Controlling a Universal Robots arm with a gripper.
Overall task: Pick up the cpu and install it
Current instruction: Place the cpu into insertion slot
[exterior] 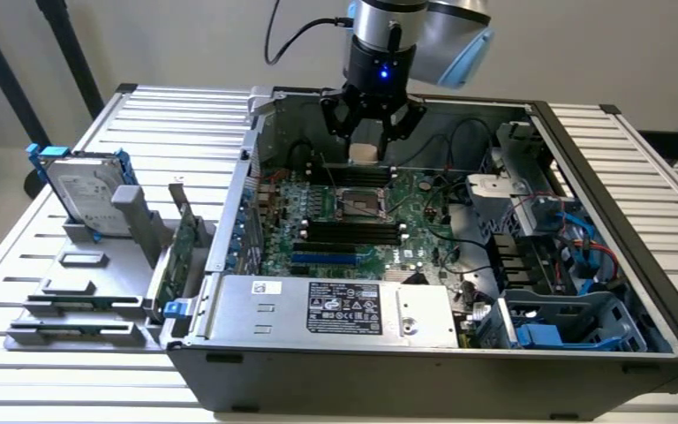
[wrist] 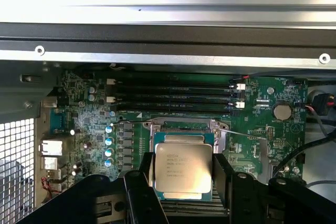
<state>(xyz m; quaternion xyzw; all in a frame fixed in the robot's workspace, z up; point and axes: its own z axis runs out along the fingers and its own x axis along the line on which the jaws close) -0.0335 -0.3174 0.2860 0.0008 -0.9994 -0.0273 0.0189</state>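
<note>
The arm is reaching down into the open computer case (exterior: 433, 380), which is lying on its side on the slatted metal bench (exterior: 174, 110). The fingers (exterior: 342, 124) are pinching the cpu (exterior: 366, 153) between them, one black finger on each of two opposite edges, so they are standing only as wide as the chip itself. In the wrist view the cpu (wrist: 184, 167) is showing its plain silvery top with faint print, lying flat between the fingers (wrist: 223, 177). It is hanging in the air over the green motherboard (exterior: 416, 199), above the far edge of the open socket (exterior: 363, 205) and not sitting in it; in the wrist view the socket (wrist: 184, 127) is peeking out from behind the chip. Just on the near side of the socket, black memory slots (exterior: 351, 231) are sitting empty. A grey power supply (exterior: 339, 309) with a label is filling the near part of the case. On the exterior view's left, outside the case, a silver hard drive (exterior: 80, 190) with blue rails is standing upright in a grey holder (exterior: 80, 291) on the bench, well apart from the fingers.
</note>
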